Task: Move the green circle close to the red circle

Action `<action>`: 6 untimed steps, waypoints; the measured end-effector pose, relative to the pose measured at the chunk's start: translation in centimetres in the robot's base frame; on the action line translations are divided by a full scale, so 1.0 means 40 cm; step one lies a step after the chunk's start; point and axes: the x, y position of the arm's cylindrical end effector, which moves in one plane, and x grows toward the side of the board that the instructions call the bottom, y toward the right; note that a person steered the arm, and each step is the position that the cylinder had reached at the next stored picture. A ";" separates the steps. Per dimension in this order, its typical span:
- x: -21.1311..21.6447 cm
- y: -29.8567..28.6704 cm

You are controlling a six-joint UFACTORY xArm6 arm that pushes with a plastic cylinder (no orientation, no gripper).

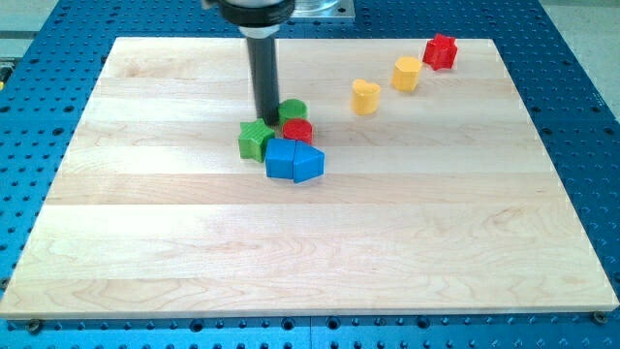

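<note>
Contact looks already made: my tip [266, 119] sits against the view's left edge of the green circle [294, 109], which lies just to the tip's right. The tool is a plain rod with nothing to open or close, and it clamps nothing. The red circle [297, 131] sits directly below the green circle in the view, touching or nearly so. By my judgement the two are already close, so any further nudge toward the view's bottom should be slight.
</note>
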 end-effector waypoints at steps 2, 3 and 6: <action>0.101 0.019; 0.002 -0.010; -0.037 0.097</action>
